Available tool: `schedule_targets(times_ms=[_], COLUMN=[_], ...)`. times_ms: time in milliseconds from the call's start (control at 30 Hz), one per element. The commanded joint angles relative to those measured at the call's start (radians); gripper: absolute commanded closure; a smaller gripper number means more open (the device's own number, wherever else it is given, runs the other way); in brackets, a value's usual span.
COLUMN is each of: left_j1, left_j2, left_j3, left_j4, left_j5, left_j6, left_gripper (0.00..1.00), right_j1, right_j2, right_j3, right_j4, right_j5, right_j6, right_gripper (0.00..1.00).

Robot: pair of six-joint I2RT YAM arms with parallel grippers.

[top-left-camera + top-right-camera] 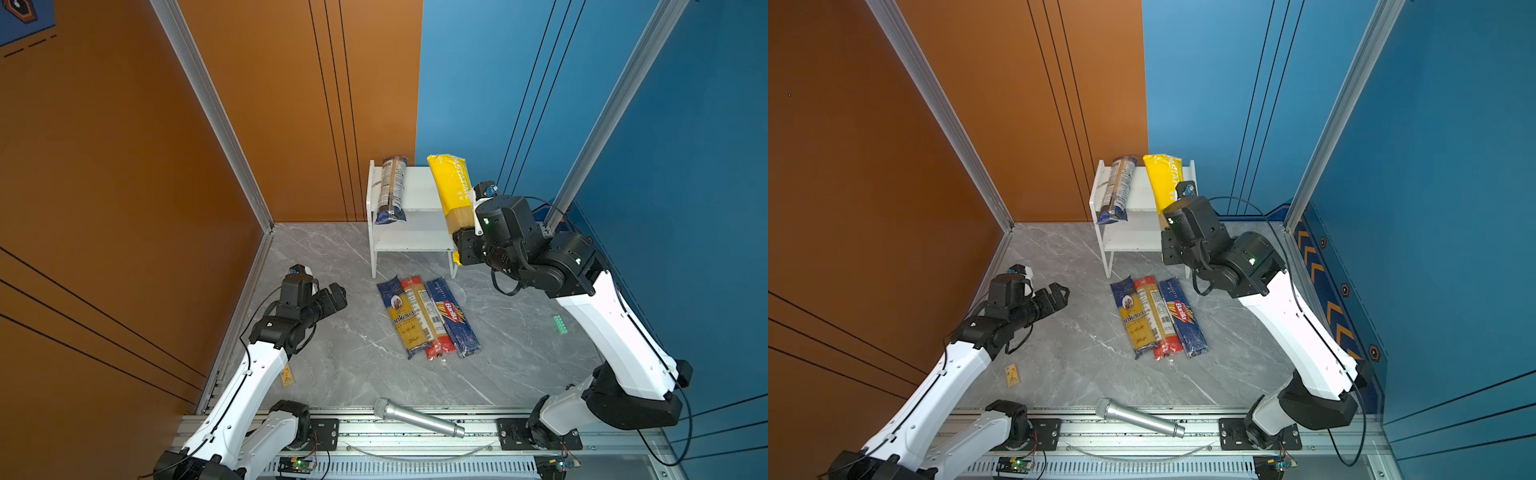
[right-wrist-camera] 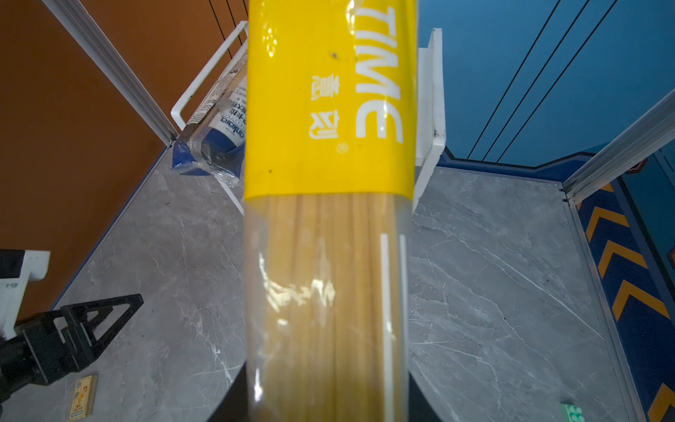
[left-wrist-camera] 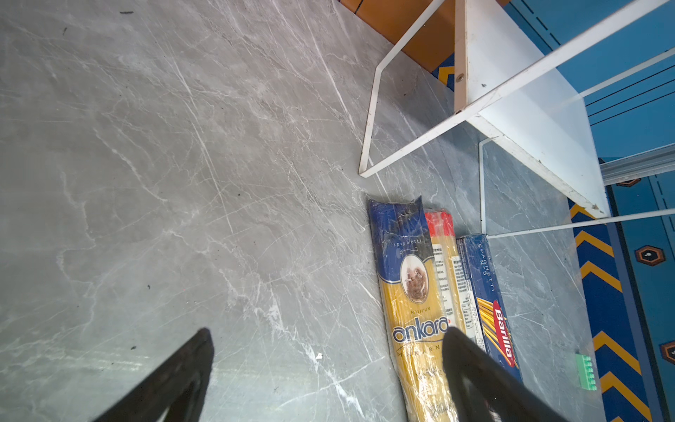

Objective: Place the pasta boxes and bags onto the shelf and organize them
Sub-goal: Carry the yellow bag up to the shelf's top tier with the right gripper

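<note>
- Yellow pack (image 1: 451,187) of spaghetti is pinched at its clear lower end by the right claw (image 1: 463,249), which is closed on the pack's two sides.
- It is held raised and tilted. Its yellow upper end reaches over the right part of the shelf (image 1: 419,189) top board, seen in both top views. Whether it touches the board cannot be told.
- On that top board, at the shelf's left end, lies the clear pack (image 1: 390,189) with dark-blue ends. Its near end overhangs the front edge of the shelf.
- In front of the shelf, three packs lie flat on the grey marble desk (image 1: 332,353), side by side and touching: the dark-blue Ankara pack (image 1: 401,318), the red-ended pack (image 1: 424,318) in the middle, and the dark-blue Barilla pack (image 1: 453,318).
- The far ends of these three packs lie just beside the shelf's front legs.
- The left claw (image 1: 328,297) is spread wide and holds nothing. It hangs over bare desk in front of the shelf and to its left, apart from the Ankara pack.
- A silver microphone (image 1: 417,417) lies well in front of the shelf, at the desk's near edge.
</note>
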Motion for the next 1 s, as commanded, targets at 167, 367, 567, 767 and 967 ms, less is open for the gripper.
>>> schedule_targets(times_ms=[167,367,567,767,967], left_j1=[-0.015,-0.022,-0.024,-0.027,-0.029], left_j2=[-0.006,-0.001,-0.004,-0.006,-0.006], left_j3=[-0.014,-0.008,-0.006,0.001,0.002], left_j4=[0.018,0.018,0.018,0.018,0.017], left_j5=[-0.015,-0.015,-0.019,-0.018,-0.020], left_j6=[0.013,0.012,0.012,0.015,0.015], left_gripper=[0.02,0.02,0.02,0.02,0.02], right_j1=[-0.070,-0.120,-0.149,-0.162,-0.165], right_j2=[0.102,0.182,0.258,0.330,0.373], right_j3=[0.176,0.193,0.220,0.276,0.306], right_j4=[0.290,0.427,0.492,0.516,0.532], right_j5=[-0.061,-0.117,-0.145,-0.162,-0.161], right_j6=[0.066,0.133,0.190,0.209,0.210], right_gripper=[1.00,1.00,1.00,1.00,1.00])
